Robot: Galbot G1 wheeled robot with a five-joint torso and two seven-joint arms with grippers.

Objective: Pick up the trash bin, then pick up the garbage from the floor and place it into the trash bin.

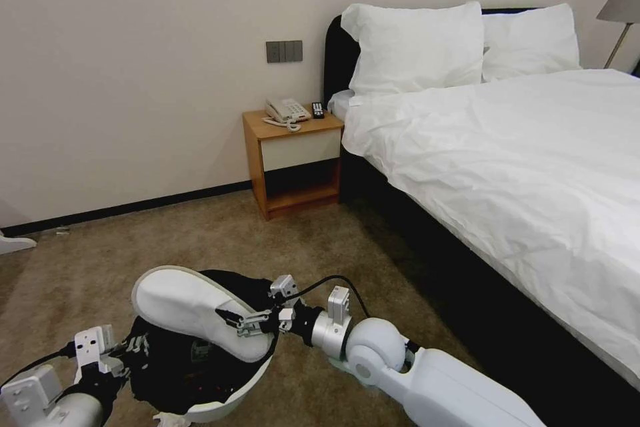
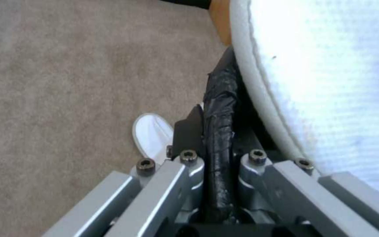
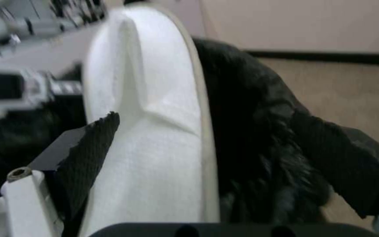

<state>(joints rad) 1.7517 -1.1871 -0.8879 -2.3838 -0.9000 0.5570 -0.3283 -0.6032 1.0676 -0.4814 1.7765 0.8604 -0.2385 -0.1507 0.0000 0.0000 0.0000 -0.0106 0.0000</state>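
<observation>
A white slipper [image 1: 193, 310] is over the mouth of the trash bin [image 1: 230, 397], its toe end raised and its sole lying across the black garbage bag [image 1: 167, 373] that lines the rim. It is not clamped by the right gripper [image 1: 248, 324], whose fingers [image 3: 82, 149] are open at the slipper's edge. The bin is held by the left gripper [image 1: 133, 350], closed on the bag-wrapped rim [image 2: 218, 131]. To do the drop well, the slipper should be tipped so that its length points down into the opening, since it seems about as long as the bin is wide, and the rim should be kept level meanwhile. Carpet [image 1: 200, 240] lies all around, with a nightstand [image 1: 293, 160] and a bed [image 1: 520, 167] well beyond.
</observation>
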